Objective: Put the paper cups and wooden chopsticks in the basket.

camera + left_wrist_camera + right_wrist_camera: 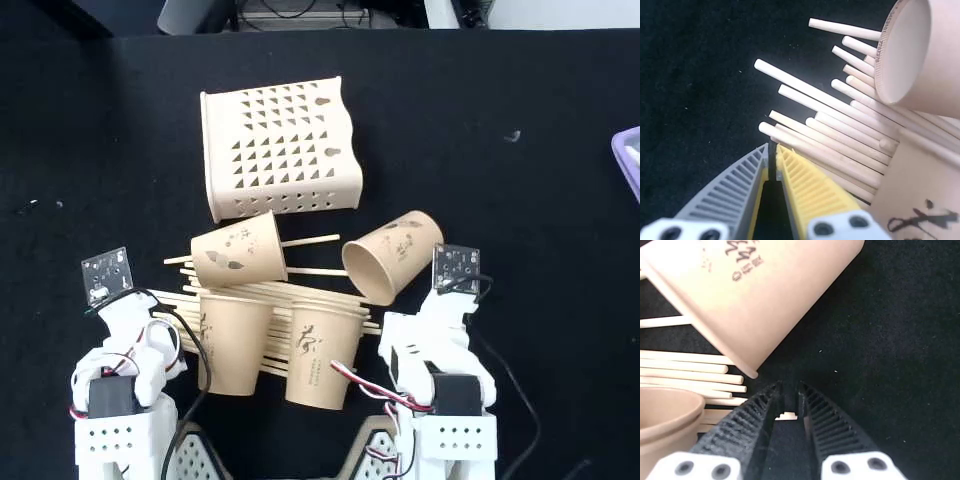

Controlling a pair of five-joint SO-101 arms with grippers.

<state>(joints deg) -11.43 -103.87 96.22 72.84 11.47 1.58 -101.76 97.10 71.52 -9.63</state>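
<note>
The cream basket (280, 150) lies on its side at the back of the black table. Several wooden chopsticks (270, 300) are piled in front of it, with paper cups on and around them: one lying near the basket (238, 250), one lying at the right (392, 255), and two side by side at the front (235, 340) (322, 350). My left gripper (773, 147) is shut and empty, just above the chopsticks' ends (840, 130), near a cup's mouth (910, 50). My right gripper (788, 387) hangs slightly open and empty over bare table beside the lying cup (765, 295).
Both arm bases stand at the table's front edge, left arm (125, 380) and right arm (440, 370). A purple tray corner (628, 155) shows at the far right. Bare black table lies to the left and right of the pile.
</note>
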